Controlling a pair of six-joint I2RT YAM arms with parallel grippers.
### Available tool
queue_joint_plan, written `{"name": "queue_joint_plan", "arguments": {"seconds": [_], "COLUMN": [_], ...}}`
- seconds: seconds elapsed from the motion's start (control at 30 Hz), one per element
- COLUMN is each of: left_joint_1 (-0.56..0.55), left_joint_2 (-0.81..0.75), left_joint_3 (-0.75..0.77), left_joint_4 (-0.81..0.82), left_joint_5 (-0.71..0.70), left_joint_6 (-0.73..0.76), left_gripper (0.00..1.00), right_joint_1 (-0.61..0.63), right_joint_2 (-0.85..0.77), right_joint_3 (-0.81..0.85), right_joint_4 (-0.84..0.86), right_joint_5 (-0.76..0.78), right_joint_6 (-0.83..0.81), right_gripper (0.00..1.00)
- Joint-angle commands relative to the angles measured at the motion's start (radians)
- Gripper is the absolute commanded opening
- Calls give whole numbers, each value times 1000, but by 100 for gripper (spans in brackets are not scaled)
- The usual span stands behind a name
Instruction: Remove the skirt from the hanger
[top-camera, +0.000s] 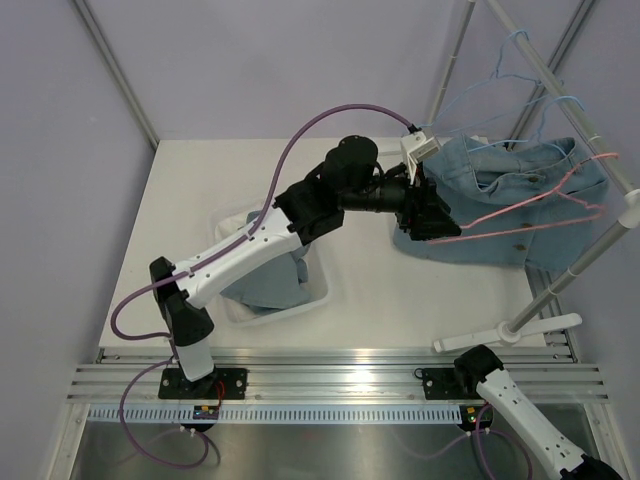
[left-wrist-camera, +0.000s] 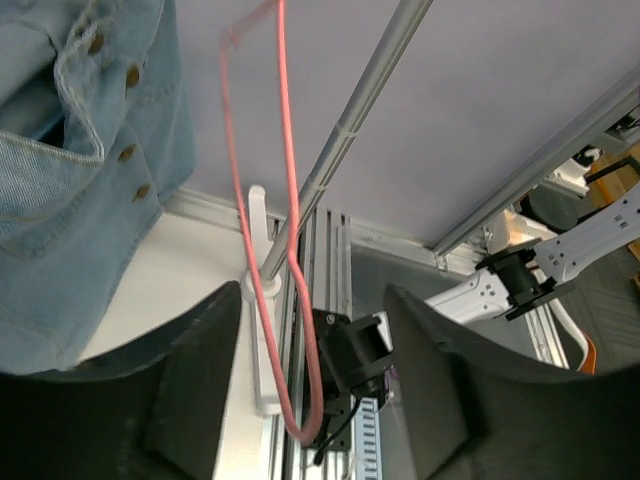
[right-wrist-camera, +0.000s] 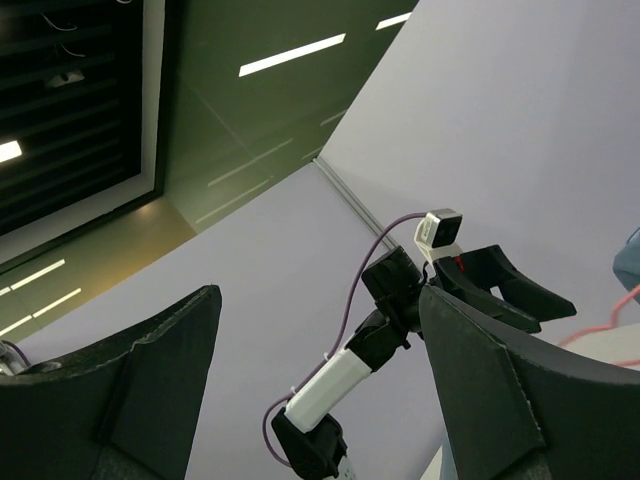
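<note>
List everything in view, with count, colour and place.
denim skirt: one, light blue, hanging far right
pink hanger: one, pink, empty, in front of the skirt
blue hanger wire: count unclear, blue, above the skirt
rack: one, white, table's right side
bin: one, white, left of centre
denim clothing: count unclear, blue, in the bin
table: one, white
left gripper: black, open, hanger wire between its fingers
right gripper: black, open, empty, aimed upward

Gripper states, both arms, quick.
Left gripper: open, pink hanger wire between its fingers, not clamped.
Right gripper: open, empty.
</note>
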Motion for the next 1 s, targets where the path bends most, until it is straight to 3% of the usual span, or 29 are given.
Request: {"name": "queue_joint_plan", "arguments": {"seconds": [0.0,0.17,0.27,0.4,0.5,0.7,0.97], "left_joint_1": [-4,24,97,240,320,328,326], "left_joint_2": [-59,-85,-124,-113,-54,116,204], "left_joint_3": [-40,-17,-38,-25,70,216,166], "left_joint_4": [20,-121,-128,-57,-73,-80,144], "left_joint_5": [-26,-91,-80,155,297,403,412], "left_joint_6": [50,202,236,221,249,276,121], "left_gripper": [70,83,85,78,72,77,77], "right_joint_1": [4,4,4,4,4,4,4], "right_joint_2": [-5,-9,-12,-12,-12,-22,-26], "right_joint_3": [-14,-13,-13,-22,-42,-86,-82], "right_joint_4": [-11,-31,-38,-42,-34,-17,-29], "right_joint_5": [26,39,48,48,43,36,25], "right_joint_6": [4,5,4,7,11,30,51], "right_gripper": [88,88,89,89,89,89,89]}}
